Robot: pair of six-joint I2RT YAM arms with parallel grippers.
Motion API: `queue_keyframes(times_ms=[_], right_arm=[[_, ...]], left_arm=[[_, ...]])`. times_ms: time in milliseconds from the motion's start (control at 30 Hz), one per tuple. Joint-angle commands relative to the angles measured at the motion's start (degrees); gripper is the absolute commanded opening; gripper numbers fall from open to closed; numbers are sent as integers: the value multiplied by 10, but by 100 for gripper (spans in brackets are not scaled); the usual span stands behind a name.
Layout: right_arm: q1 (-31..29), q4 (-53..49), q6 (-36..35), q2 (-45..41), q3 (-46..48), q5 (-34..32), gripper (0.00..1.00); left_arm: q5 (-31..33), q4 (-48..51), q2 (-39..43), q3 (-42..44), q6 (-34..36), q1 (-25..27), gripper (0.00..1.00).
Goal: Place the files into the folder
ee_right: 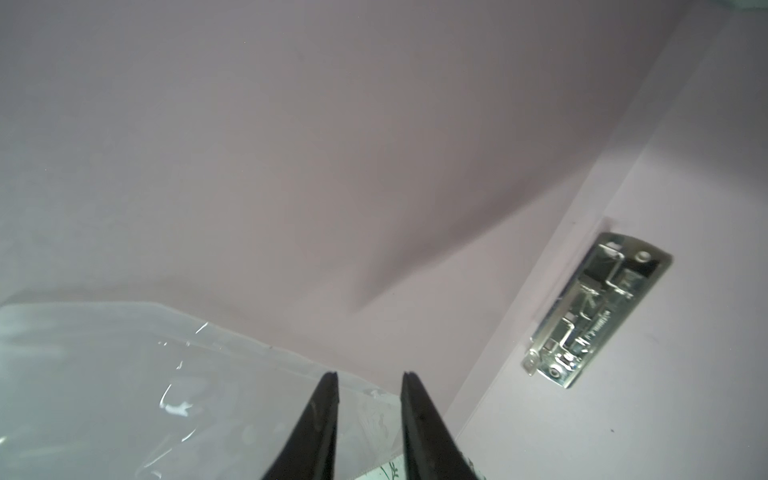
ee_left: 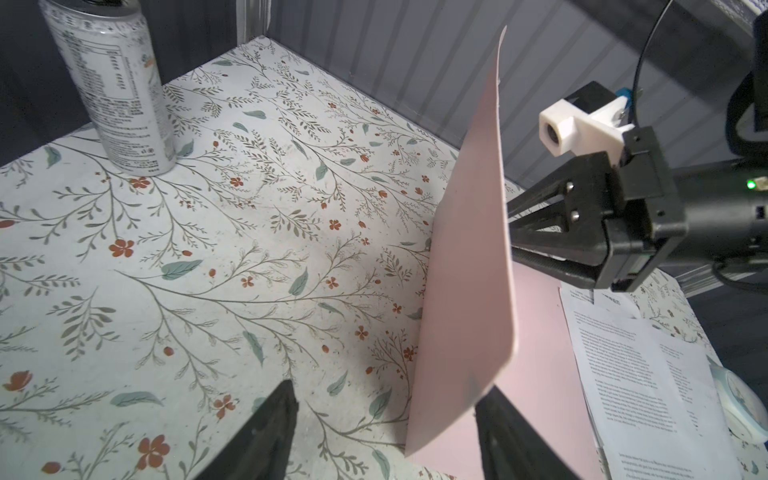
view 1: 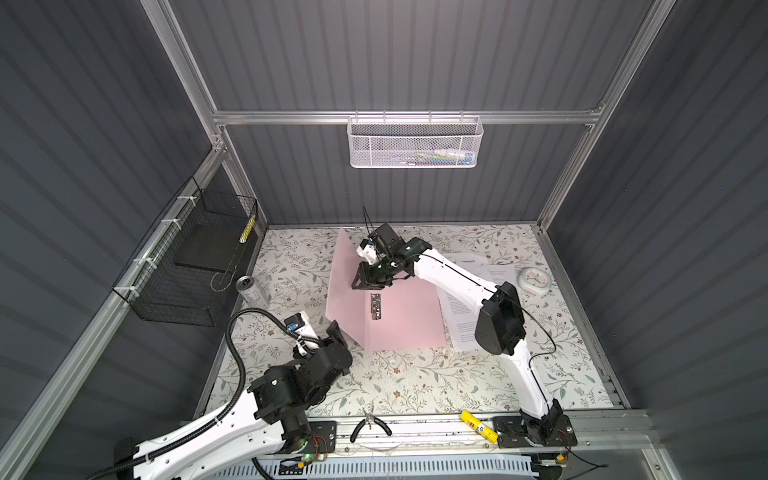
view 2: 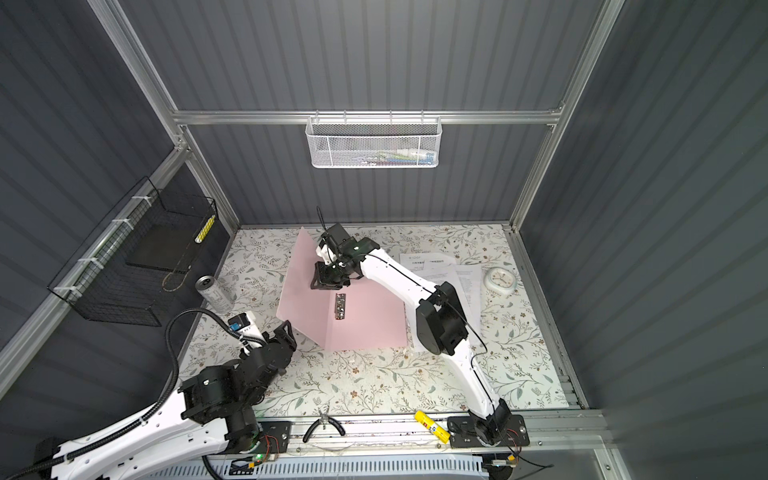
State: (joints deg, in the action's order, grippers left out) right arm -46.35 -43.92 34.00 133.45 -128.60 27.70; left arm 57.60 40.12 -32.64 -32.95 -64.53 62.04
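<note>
So your table has plenty of bare floral surface along the front, which is the easiest lane for moving anything.

The folder sits mid-table, opened up: one half lies flat, and the raised cover stands nearly upright on the left side. My guess is it's propped like that so the flat half is exposed for loading.

The files aren't in yet. They lie fanned out just beside the flat half's right edge, and part of the stack is hidden under the right arm. Clearing that arm looks like the first thing to do before you can slide them.

Your right tool reaches in over the far end of the folder, close to the inner face of the cover. Its jaws are a little apart and I can't see anything pinched between them. A clear pocket lies right under the tips.

Your left tool is spread wide, straddling the cover's near corner without clamping it. Nothing visibly holds the cover, so it might flop either way.

Smaller stuff: the can stands well left of the cover, the clock sits past the papers, and the metal clip is just beside the fold. Watch that the sheet edges don't snag on it.
</note>
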Motion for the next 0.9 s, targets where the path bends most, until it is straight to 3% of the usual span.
queue_keyframes(times_ms=[0, 133, 333, 533, 600, 767, 867], right_arm=[[-12, -51, -12, 35, -62, -12, 30], [-17, -71, -16, 72, -110, -14, 30], [-17, -67, -29, 83, -107, -25, 31], [-10, -47, -40, 81, -78, 11, 34], [-6, -33, -35, 67, -45, 21, 34], [4, 35, -22, 4, 73, 35, 34], [13, 71, -13, -30, 137, 36, 34]], left_arm=[[32, 61, 36, -30, 25, -3, 70], [3, 12, 32, -83, 132, -3, 74], [-59, -62, -110, -180, 224, -3, 79], [-59, -227, -197, -163, 320, -8, 83], [-71, -250, -213, -153, 322, -38, 83], [-220, -293, -245, -103, 292, -168, 80], [-250, -312, -268, -83, 287, -198, 79]])
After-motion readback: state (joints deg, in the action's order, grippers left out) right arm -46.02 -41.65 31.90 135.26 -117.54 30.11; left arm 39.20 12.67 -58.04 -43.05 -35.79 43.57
